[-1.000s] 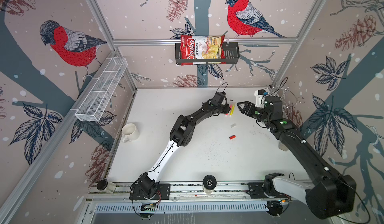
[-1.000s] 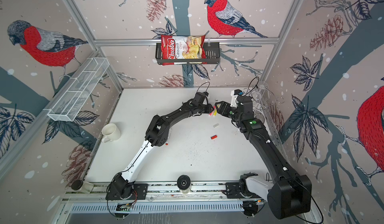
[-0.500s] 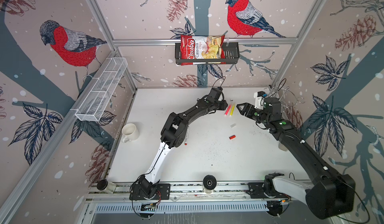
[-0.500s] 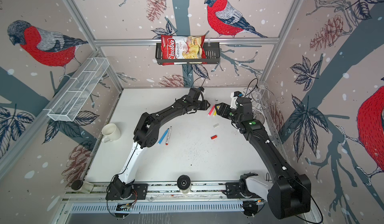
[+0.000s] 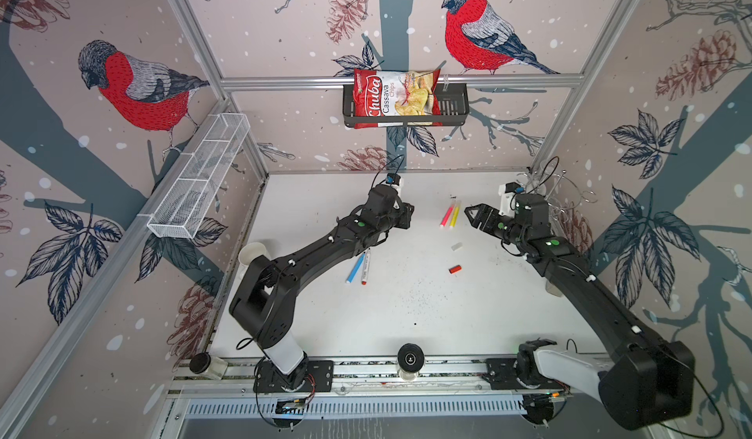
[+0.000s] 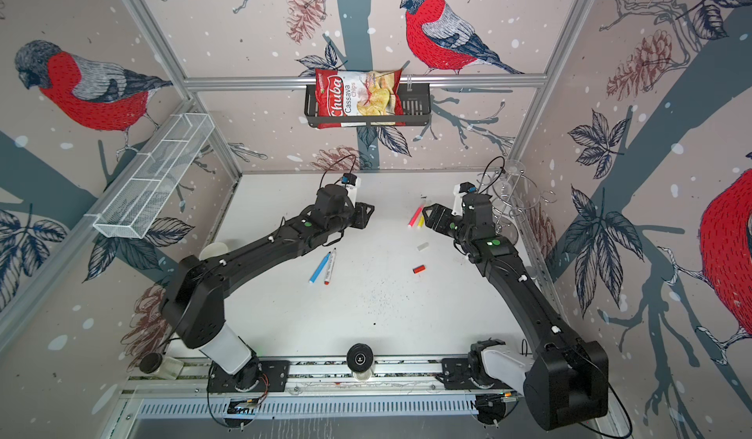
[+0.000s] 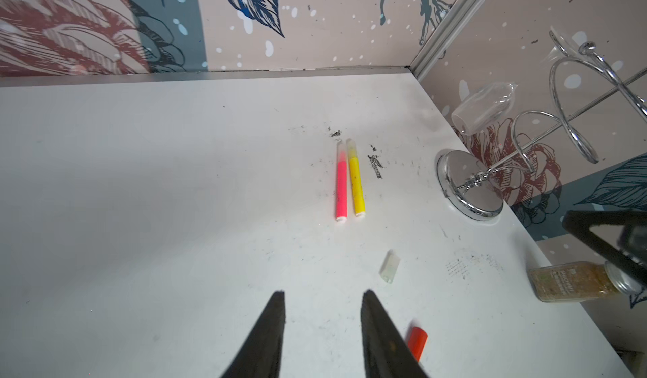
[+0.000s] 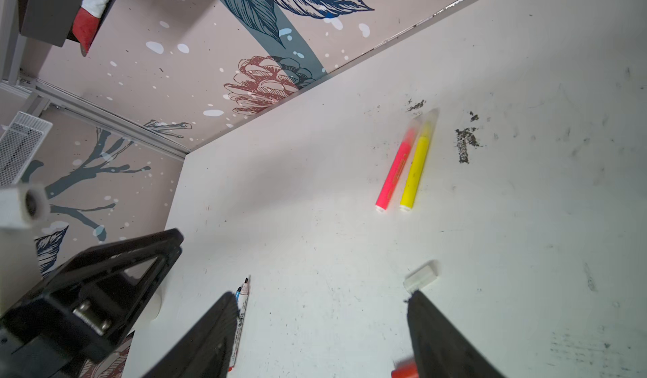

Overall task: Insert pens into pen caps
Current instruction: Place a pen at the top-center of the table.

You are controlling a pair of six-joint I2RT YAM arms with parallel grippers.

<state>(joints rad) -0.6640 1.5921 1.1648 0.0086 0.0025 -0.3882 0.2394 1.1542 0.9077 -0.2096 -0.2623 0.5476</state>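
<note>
**A:** L gripper (image 7: 323, 294): fingers are standing partly apart, gripping nothing, hovering over the table (image 7: 140, 183). R gripper (image 8: 322, 295): fingers are standing wide apart, also gripping nothing.

**B:** Pens?

**A:** Pink pen (image 7: 341, 190) + yellow pen (image 7: 357, 187) are lying side by side btwn the two grippers, each wearing a translucent cap. Whitish cap (image 7: 389, 266) is lying loose on the table near the R gripper, red cap (image 7: 417, 341) nearer the front. Blue pen (image 5: 355, 267) + white pen (image 5: 365, 268) are lying together by the L forearm, tips bare.

**B:** Containers?

**A:** Black basket (image 5: 451, 107) on the back rail is holding a chips bag (image 5: 390, 99). Mesh tray (image 5: 199, 180) is hanging on the left wall. Cup (image 5: 252, 252) is sitting at the table's left edge, contents can't tell. Spice jar (image 7: 570, 281) is standing upright w/ brownish granules inside. Glass (image 7: 483, 110) is hanging on the chrome rack (image 7: 469, 183).
</note>
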